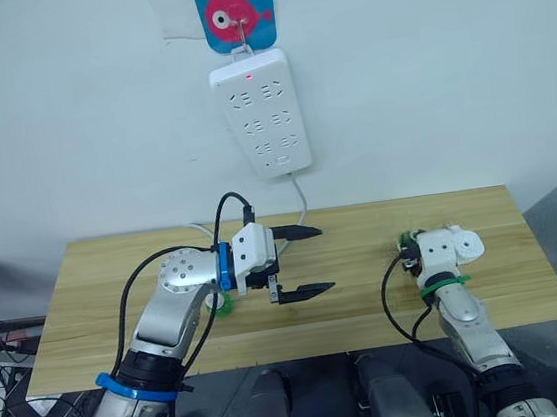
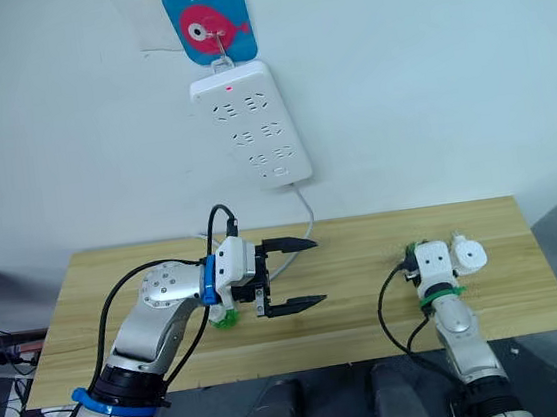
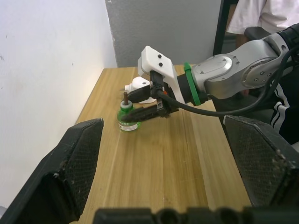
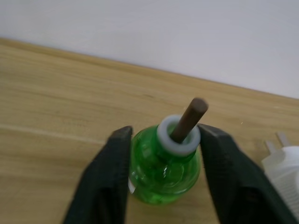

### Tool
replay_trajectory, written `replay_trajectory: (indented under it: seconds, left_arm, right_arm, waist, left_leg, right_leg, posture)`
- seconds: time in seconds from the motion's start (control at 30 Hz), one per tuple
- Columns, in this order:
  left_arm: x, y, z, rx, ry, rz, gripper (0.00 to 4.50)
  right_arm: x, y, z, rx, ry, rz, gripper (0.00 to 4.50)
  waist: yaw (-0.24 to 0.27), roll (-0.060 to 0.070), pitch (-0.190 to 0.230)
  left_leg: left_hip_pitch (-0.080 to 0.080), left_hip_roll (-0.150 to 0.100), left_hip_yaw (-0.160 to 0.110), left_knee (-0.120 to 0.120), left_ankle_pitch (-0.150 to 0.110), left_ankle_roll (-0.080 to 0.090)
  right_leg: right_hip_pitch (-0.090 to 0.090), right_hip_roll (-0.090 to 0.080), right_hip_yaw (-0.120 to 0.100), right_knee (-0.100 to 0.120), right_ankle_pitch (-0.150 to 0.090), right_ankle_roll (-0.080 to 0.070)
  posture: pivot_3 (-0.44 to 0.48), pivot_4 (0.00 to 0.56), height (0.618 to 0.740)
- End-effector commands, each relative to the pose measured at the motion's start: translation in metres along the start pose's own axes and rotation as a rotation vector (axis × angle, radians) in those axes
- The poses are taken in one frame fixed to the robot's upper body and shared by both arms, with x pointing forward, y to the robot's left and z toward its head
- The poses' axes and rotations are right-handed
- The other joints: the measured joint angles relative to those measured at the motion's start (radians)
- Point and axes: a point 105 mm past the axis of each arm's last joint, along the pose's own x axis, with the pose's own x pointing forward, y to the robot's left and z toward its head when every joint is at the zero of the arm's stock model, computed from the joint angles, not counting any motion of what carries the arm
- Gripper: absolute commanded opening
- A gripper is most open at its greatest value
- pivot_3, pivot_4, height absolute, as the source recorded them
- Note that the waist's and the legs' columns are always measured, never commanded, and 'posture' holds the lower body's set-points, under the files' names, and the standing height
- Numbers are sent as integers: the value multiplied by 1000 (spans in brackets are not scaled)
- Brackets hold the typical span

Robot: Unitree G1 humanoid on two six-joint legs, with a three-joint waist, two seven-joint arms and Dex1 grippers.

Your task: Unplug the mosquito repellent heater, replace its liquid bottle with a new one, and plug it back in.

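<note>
The left pincer (image 1: 302,262) hovers with its fingers wide apart over the bench (image 1: 95,280), holding nothing, a green bottle (image 2: 225,318) just behind it. The right pincer (image 4: 163,154) is letting go of another green bottle (image 4: 163,168), the mosquito repellent heater (image 3: 139,88) lying unplugged just beside it; keep that bottle upright and the fingers low on its body so the wick stays clear

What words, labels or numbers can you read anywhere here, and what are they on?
No readable text anywhere.
Blue hanger card: a pink fish picture, no words.
Power strip: a lit red light, no legible markings.
Green bottle: a white label edge, too little showing to read.
</note>
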Motion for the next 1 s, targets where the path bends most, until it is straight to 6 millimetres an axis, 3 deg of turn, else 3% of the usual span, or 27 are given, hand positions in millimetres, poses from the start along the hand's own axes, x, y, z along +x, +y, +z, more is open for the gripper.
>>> replay_trajectory:
  seconds: [0.03,0.1,0.13,0.53,0.77,0.9,1.0]
  left_arm:
    - [-1,-3,6,34,-4,-3,4500]
    - [-2,-2,5,33,-2,3,4500]
    - [-2,-2,5,33,-2,7,4500]
    - [-5,-6,4,4,-14,68,4500]
    - [-9,-4,3,-9,-9,117,4500]
    - [-30,-1,1,-17,23,233,4500]
    - [-48,8,2,-73,32,418,4500]
  right_arm:
    - [-7,-8,3,10,-20,-26,3604]
    - [-11,-7,3,14,-19,-26,4350]
    - [-13,-6,4,16,-18,-24,4433]
    - [-73,17,24,45,-1,67,4433]
    - [-78,29,50,57,-41,157,4433]
    - [-83,45,70,84,-54,324,4433]
    - [-84,51,87,64,-64,481,4433]
  waist:
    - [1,0,0]
    - [4,0,0]
    - [4,0,0]
    - [12,1,-1]
    - [25,0,-2]
    - [23,1,-2]
    - [25,1,-2]
  left_leg:
    - [0,0,0,0,0,0]
    - [0,0,0,0,0,0]
    - [0,0,-1,0,0,0]
    - [0,2,-1,0,0,0]
    - [0,1,-1,1,0,0]
    - [0,3,-1,0,0,0]
    - [0,3,-2,1,0,0]
  right_leg:
    - [0,0,0,0,0,0]
    - [0,0,0,0,0,0]
    - [0,0,0,0,0,0]
    - [0,-1,0,0,0,0]
    - [0,0,-1,0,0,0]
    - [0,-1,-1,0,0,0]
    - [0,-1,-2,0,0,0]
  posture:
    - [276,263,740]
    - [275,259,740]
    - [275,259,740]
    - [276,235,740]
    - [268,228,740]
    - [262,233,740]
    - [288,236,740]
